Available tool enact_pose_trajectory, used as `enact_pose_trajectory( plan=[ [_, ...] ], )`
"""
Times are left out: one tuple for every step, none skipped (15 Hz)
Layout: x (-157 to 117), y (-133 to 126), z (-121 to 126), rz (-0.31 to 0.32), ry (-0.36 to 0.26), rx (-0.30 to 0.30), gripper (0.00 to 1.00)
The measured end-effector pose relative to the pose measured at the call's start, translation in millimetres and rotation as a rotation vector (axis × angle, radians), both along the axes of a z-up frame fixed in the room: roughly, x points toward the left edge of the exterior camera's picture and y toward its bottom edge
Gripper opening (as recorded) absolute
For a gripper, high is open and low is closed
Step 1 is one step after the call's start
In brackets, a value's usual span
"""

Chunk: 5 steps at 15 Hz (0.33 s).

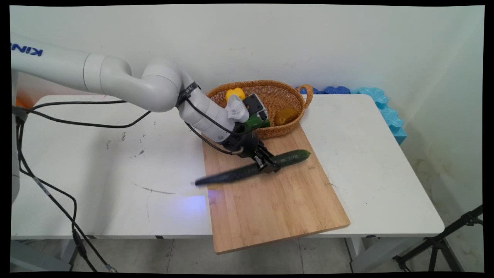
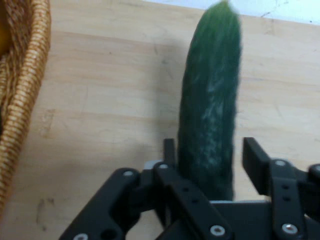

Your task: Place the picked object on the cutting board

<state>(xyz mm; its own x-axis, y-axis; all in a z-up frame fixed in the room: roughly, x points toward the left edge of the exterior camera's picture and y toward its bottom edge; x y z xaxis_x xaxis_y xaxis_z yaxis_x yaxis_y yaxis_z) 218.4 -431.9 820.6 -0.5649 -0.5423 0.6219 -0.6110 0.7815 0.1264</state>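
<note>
My gripper (image 1: 269,165) sits low over the wooden cutting board (image 1: 270,204), in the middle of the main view, set around the long dark green cucumber (image 1: 293,157) a little right of the middle of its length. I am not clamped on it, only loosely about it. The cucumber lies slantwise across the upper part of the board. Its right end points up and to the right. Its left end is smeared in the picture and reaches just past the board's left edge, over the white table (image 1: 115,173). In the hand view the cucumber (image 2: 210,90) runs straight up from my gripper (image 2: 210,150) to the top of the frame, with the pale board (image 2: 110,100) beneath it and the woven basket (image 2: 30,90) along the left edge. In the main view that basket (image 1: 254,83) stands just above my wrist, touching the board's top edge. At least 2 pieces lie in it: a yellow one (image 1: 235,93) at its upper left and a brownish-yellow one (image 1: 285,116) at its right. Blue foam (image 1: 386,108) lines the wall at the upper right.
</note>
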Motion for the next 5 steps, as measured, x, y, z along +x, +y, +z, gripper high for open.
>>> enact_pose_trajectory(
  plan=[
    [0.1, -0.8, -1.2, -0.002, 0.0, -0.003, 1.0],
    [0.2, -1.7, -2.2, -0.004, 0.001, -0.006, 1.0],
    [0.4, -2.5, -3.1, -0.005, 0.001, -0.009, 1.0],
    [0.8, -3.1, -3.7, -0.007, 0.001, -0.013, 1.0],
    [1.0, -3.5, -3.9, -0.008, 0.001, -0.015, 1.0]
  ],
)
